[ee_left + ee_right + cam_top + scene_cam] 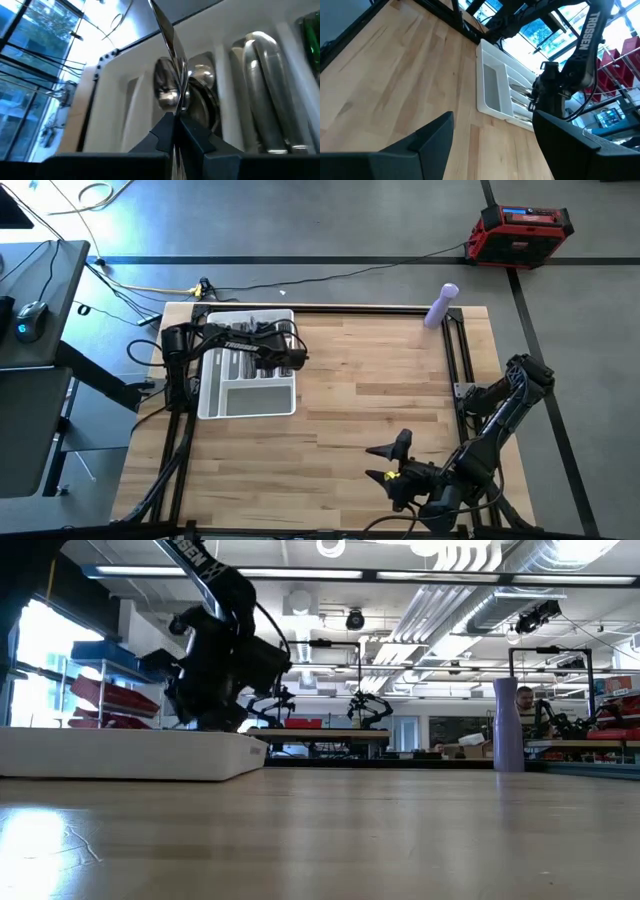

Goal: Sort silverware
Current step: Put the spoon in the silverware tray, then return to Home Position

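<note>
- Wooden table (340, 410): broad bare surface mid-table, right of white tray (215, 402).
- Lilac bottle (441, 305): far edge, well apart.
- Left gripper (175, 131): over tray, clamped on a spoon (167, 90); more silverware (265, 95) lies in neighbouring compartments.
- Right gripper (392, 462): near edge, fingers wide, holding nothing.

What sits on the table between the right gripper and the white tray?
Nothing: in the high view only bare wooden table runs from the open right gripper to the tray. The left gripper hangs over the tray, shut on a spoon.
</note>
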Controlling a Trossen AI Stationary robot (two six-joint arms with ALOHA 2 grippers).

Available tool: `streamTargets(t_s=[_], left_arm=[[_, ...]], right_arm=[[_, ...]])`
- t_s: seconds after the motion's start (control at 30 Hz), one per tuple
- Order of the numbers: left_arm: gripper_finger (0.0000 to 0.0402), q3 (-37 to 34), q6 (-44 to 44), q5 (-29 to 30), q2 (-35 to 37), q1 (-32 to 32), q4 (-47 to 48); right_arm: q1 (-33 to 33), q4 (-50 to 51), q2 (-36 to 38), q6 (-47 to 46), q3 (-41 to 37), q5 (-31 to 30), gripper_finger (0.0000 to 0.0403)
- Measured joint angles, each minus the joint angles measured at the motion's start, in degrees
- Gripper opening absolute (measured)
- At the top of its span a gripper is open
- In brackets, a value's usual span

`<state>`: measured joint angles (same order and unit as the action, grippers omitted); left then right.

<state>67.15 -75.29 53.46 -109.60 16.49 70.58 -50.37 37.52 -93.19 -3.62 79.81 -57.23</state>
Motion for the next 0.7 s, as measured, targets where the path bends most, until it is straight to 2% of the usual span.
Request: streamTargets(t_s=[0.13, 0.3, 0.43, 0.7], left_arm=[[0.0, -2.09, 0.73, -2.43, 0.0, -0.29, -2.94], [0.0009, -2.38, -2.89, -3.52, 0.0, -0.47, 0.38], [0.0041, -2.37, -3.6, -6.79, 0.0, -0.67, 2.7], [0.0134, -1.32, 0.93, -7.99, 0.02, -4.0, 4.35]], right_arm=[[0.0, -0.02, 0.0, -0.13, 0.0, 0.0, 0.0254], [0.0, -0.02, 0.0, -0.46, 0.0, -0.02, 0.0254], [0.0, -0.02, 0.0, -0.48, 0.0, -0.02, 0.0254], [0.0, -0.04, 0.0, -2.02, 0.0, 0.2, 0.0254]])
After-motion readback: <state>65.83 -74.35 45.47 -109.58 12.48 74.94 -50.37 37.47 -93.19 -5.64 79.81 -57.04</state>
